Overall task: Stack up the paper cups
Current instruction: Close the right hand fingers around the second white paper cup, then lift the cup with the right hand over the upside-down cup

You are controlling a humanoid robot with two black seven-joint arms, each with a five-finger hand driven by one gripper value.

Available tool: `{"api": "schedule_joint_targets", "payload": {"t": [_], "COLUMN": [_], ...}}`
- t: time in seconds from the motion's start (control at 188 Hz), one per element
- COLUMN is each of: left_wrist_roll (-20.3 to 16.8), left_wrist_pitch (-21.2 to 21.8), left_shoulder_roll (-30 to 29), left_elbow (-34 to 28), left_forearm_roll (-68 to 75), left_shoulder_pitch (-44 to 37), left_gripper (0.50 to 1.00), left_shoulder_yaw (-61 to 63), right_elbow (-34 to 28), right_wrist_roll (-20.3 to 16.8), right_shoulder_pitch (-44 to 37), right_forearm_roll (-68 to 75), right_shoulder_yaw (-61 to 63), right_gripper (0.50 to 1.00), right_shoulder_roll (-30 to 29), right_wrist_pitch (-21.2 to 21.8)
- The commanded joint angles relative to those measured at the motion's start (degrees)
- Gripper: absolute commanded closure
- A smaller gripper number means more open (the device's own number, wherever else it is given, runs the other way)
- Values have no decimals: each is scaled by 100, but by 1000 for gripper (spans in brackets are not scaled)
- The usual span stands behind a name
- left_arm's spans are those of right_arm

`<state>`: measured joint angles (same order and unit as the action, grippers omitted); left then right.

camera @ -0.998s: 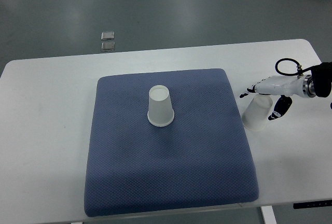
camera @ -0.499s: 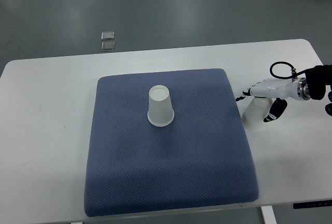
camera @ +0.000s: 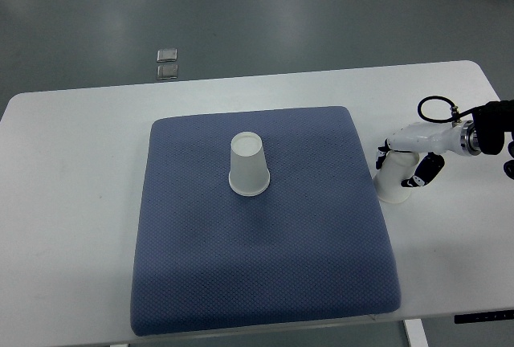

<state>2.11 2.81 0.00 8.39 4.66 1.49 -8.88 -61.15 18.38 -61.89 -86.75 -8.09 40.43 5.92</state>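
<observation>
A white paper cup (camera: 247, 165) stands upside down near the middle of the blue mat (camera: 257, 275). A second white paper cup (camera: 393, 179) stands upside down on the white table just off the mat's right edge. My right hand (camera: 403, 164) comes in from the right edge and its fingers are closed around this second cup, thumb on the near side, fingers on the far side. The cup still rests on the table. The left arm is out of view.
The white table (camera: 72, 202) carries the mat. Two small metal floor plates (camera: 167, 63) lie on the grey floor beyond the table's far edge. A black cable loops (camera: 434, 106) above my right wrist.
My right hand has moved slightly left and its fingers have closed around the cup by the mat's right edge. The cup has shifted a little to the left. The cup on the mat has not moved.
</observation>
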Motion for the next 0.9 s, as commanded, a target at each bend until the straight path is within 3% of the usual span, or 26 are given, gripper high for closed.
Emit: {"api": "schedule_joint_targets", "payload": {"t": [0.0, 0.595, 0.892], "left_wrist_roll": [0, 0, 0], "left_wrist_pitch": [0, 0, 0], "left_shoulder_roll": [0, 0, 0], "left_elbow": [4, -4, 4], "left_forearm_roll": [0, 0, 0], "left_shoulder_pitch": [0, 0, 0], "left_gripper": [500, 500, 500], "left_shoulder_yaw": [0, 0, 0], "right_elbow": [-2, -2, -90], "right_wrist_roll": [8, 17, 60], "right_shoulder_pitch": [2, -359, -1360], "right_forearm_roll": [0, 53, 88], "right_shoulder_yaw": [0, 53, 62], "right_gripper": [824, 824, 822], "right_shoulder_roll": [0, 79, 0], "right_wrist_pitch": [-3, 32, 524]}}
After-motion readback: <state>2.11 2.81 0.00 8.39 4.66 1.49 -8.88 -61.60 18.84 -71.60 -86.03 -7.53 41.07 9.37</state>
